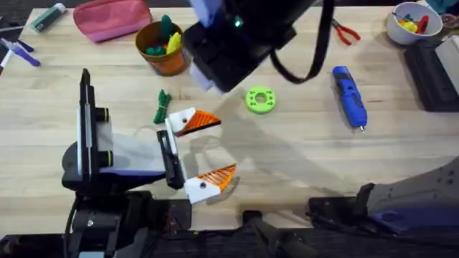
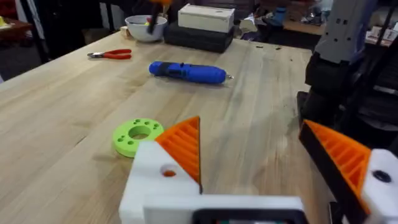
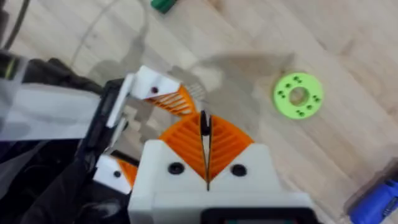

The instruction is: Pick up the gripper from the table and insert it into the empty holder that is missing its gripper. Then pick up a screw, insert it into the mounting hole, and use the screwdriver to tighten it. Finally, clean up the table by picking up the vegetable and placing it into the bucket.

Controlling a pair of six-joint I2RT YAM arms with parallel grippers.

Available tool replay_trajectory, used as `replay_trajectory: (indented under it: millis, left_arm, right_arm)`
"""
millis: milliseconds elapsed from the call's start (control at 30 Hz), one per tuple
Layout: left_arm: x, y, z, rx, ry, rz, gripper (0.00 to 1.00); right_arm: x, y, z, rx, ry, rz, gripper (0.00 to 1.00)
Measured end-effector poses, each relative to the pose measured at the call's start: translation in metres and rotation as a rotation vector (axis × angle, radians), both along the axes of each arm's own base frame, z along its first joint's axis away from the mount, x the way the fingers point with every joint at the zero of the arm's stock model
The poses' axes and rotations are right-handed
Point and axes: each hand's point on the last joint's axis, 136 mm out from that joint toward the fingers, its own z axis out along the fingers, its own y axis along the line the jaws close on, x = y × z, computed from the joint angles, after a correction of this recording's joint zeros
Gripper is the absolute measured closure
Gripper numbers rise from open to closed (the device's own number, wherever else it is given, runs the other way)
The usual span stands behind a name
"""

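My left gripper lies open low over the table, and both its white mounts carry orange ribbed tips. The loose gripper and an empty holder are out of view. My right arm hangs high above it, its gripper shut on a thin dark piece that looks like a screw. The blue screwdriver lies at the right. The green vegetable lies beside the left gripper's far finger. The orange-brown bucket stands behind it, holding green and yellow toys.
A green ring lies mid-table. A pink pouch is at the back left, with red pliers and a white bowl at the back right. A dark box sits at the right edge.
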Motion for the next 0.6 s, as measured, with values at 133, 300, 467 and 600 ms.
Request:
replay_trajectory:
  millis: [133,300,467,600]
  left_arm:
    - [0.0,0.0,0.0,0.0,0.0,0.0,0.016]
    - [0.0,0.0,0.0,0.0,0.0,0.0,0.015]
    - [0.0,0.0,0.0,0.0,0.0,0.0,0.015]
    - [0.0,0.0,0.0,0.0,0.0,0.0,0.015]
  right_arm:
    - [-0.01,0.007,-0.001,0.026,0.044,0.016,0.995]
    - [-0.017,0.013,-0.007,0.028,0.094,0.027,0.995]
    - [-0.026,0.029,-0.021,-0.013,0.121,0.085,0.995]
    - [-0.035,0.043,-0.032,-0.037,0.137,0.133,0.995]
